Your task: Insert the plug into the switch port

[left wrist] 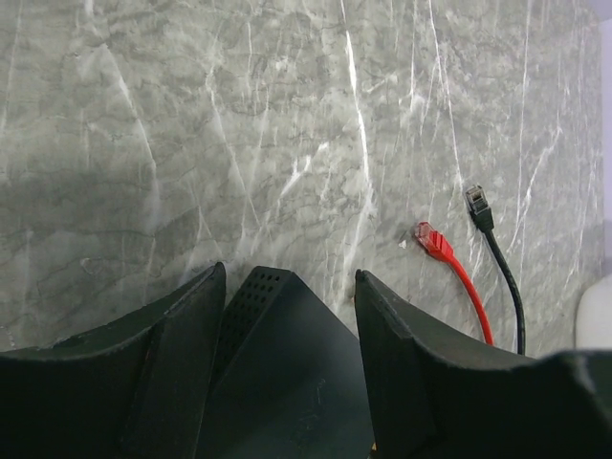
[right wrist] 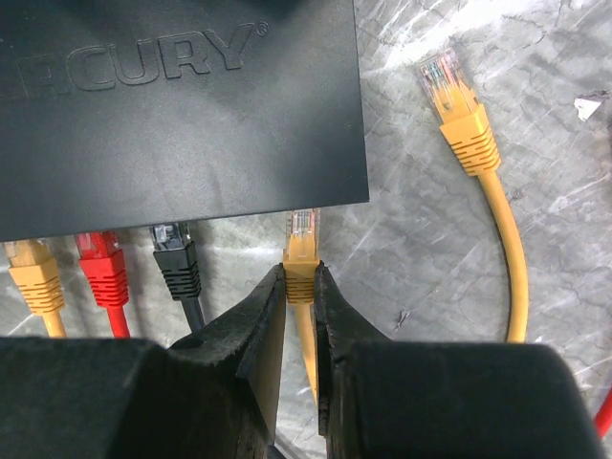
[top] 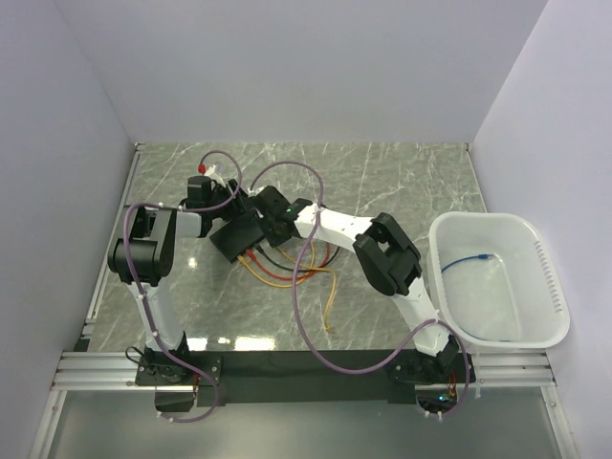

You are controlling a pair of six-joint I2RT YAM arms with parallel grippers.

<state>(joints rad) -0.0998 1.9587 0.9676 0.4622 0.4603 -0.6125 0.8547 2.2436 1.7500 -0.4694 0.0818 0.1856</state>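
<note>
The switch (right wrist: pixel 182 105) is a flat matte-black box lying on the marble; yellow (right wrist: pixel 33 277), red (right wrist: pixel 102 268) and black (right wrist: pixel 175 258) plugs sit along its near edge. My right gripper (right wrist: pixel 301 273) is shut on the boot of a yellow plug (right wrist: pixel 304 234), whose clear tip touches the switch's edge near its right corner. Whether the tip is inside a port is hidden. In the left wrist view a corner of the switch (left wrist: pixel 287 363) lies between the fingers of my left gripper (left wrist: pixel 290 273), which is open. Marble shows between its right finger (left wrist: pixel 402 363) and the box.
Loose red (left wrist: pixel 432 239) and black (left wrist: pixel 476 203) plugs lie on the marble beyond the left gripper. A second yellow plug (right wrist: pixel 457 105) lies free to the right of the switch. At the right side of the table stands a white tub (top: pixel 483 220) holding a blue cable (top: pixel 473 260).
</note>
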